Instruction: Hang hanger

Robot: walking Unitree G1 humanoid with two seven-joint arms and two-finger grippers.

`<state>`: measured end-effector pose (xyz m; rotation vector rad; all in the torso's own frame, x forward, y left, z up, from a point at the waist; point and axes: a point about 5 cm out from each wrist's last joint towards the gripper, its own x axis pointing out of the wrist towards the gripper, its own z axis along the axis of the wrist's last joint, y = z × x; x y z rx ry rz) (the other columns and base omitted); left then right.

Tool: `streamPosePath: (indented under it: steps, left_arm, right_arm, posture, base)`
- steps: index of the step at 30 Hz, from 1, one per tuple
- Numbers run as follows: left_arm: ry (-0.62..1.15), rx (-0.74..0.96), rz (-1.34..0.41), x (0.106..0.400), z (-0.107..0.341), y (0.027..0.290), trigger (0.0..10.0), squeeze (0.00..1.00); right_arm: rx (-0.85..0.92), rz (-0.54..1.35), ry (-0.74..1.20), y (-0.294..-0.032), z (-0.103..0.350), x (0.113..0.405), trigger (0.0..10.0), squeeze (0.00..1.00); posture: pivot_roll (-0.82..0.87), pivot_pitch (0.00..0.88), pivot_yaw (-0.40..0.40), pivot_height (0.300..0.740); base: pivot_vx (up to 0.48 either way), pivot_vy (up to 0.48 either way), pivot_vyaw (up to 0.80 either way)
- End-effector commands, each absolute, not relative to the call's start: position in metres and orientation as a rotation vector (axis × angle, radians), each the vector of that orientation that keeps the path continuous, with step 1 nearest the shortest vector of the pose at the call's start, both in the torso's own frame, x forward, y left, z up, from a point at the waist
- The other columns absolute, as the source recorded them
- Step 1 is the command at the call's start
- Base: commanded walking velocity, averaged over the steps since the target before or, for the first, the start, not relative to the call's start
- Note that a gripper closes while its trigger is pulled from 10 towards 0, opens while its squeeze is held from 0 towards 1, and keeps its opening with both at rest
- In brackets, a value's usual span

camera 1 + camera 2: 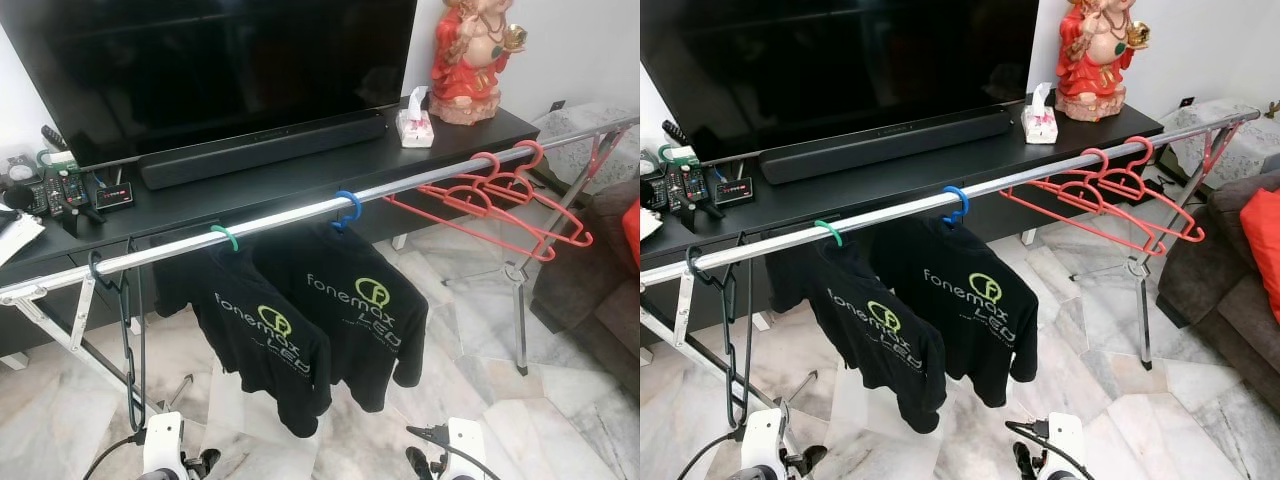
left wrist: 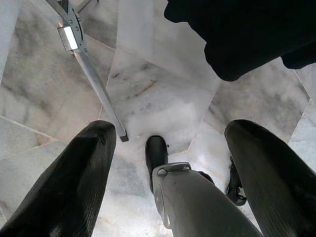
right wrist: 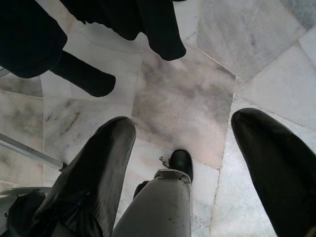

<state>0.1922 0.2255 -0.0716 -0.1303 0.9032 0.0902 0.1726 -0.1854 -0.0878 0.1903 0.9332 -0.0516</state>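
Nearest the camera, both arms hang low over the marble floor (image 1: 560,400). The left hand (image 2: 163,163) points down at the tiles with its fingers (image 2: 69,182) spread apart and nothing between them; the right hand (image 3: 182,163) hangs the same way, fingers apart and empty. Just beyond them a silver rail (image 1: 290,215) runs across the scene, rising from the robot's left toward the right. At its left end a dark hanger (image 1: 128,330) hangs almost edge-on, its long axis pointing down toward the floor. Toward the middle, two black shirts (image 1: 320,310) hang from a green hook (image 1: 226,236) and a blue hook (image 1: 347,208). Near the rail's right end, red hangers (image 1: 490,200) sit bunched together, hooks over the rail, their long bars lying roughly along it and tilting down to the right. Behind the rail stands a black tabletop (image 1: 300,170) with a television (image 1: 220,60). No hanger is held, so the likely step is to reach for one: close on its neck just below the hook, keep the hook opening facing the rail, and lower it onto a bare stretch.
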Motion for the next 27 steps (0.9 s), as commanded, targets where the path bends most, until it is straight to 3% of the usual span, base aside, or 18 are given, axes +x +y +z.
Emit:
streamPosePath:
  steps: [1, 4, 15, 19, 27]
  left_arm:
    - [0.912, -0.122, 0.106, 0.1898, -0.0721, 0.2298, 10.0, 0.00]
    - [0.912, -0.117, 0.124, 0.1886, -0.0725, 0.2312, 10.0, 0.00]
    - [0.906, -0.105, 0.122, 0.1895, -0.0726, 0.2287, 10.0, 0.00]
    - [0.907, -0.073, 0.106, 0.1897, -0.0726, 0.2278, 10.0, 0.00]
    - [0.914, -0.063, 0.100, 0.1872, -0.0742, 0.2267, 10.0, 0.00]
  right_arm:
    - [0.204, -0.060, 0.932, -0.1865, -0.0875, 0.1729, 10.0, 0.00]
    - [0.150, -0.040, 0.909, -0.1890, -0.0853, 0.1758, 10.0, 0.00]
    - [0.157, -0.035, 0.911, -0.1901, -0.0850, 0.1763, 10.0, 0.00]
    - [0.187, -0.056, 0.901, -0.1916, -0.0843, 0.1773, 10.0, 0.00]
    - [0.187, -0.051, 0.888, -0.1911, -0.0827, 0.1804, 10.0, 0.00]
  posture:
    - [-0.07, 0.000, -0.006, 0.740]
    - [-0.07, 0.000, -0.008, 0.740]
    - [-0.07, 0.000, -0.018, 0.740]
    - [-0.07, 0.000, -0.023, 0.740]
    - [-0.07, 0.000, -0.026, 0.740]
  base:
    - [0.000, 0.000, 0.00]
    - [0.000, 0.000, 0.00]
    - [0.000, 0.000, 0.80]
    - [0.000, 0.000, 0.00]
    - [0.000, -0.317, 0.00]
